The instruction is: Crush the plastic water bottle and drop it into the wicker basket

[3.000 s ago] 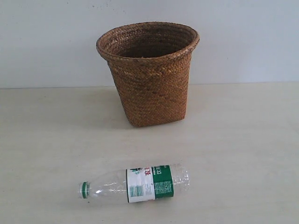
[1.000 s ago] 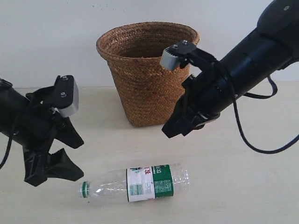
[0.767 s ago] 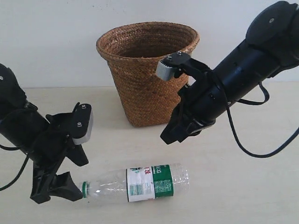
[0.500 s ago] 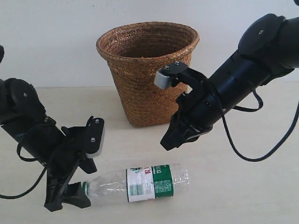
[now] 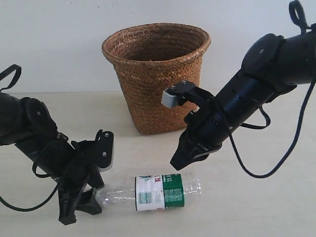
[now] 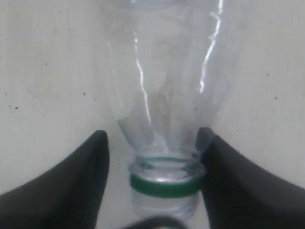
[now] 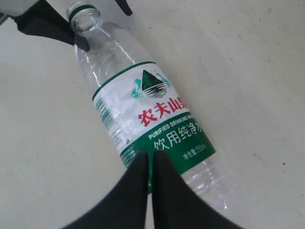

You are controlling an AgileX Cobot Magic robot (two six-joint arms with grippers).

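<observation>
1. Bottle [image 5: 158, 192] lies on its side on the table [image 5: 256, 197], neck pointing left, apart from the basket.
2. Left gripper [image 6: 152, 143] straddles the neck at the green ring, jaws open. Whether a pad touches the plastic is hard to call. It should close squarely on the stiff neck so the bottle can't roll.
3. Basket [image 5: 158, 94] stands upright behind, mouth open.
4. Right gripper [image 7: 150, 160] hovers over the label's base end, jaws shut on nothing. Best bet: bear down on the soft body mid-label, straight and slow, or it may squirt sideways.
</observation>
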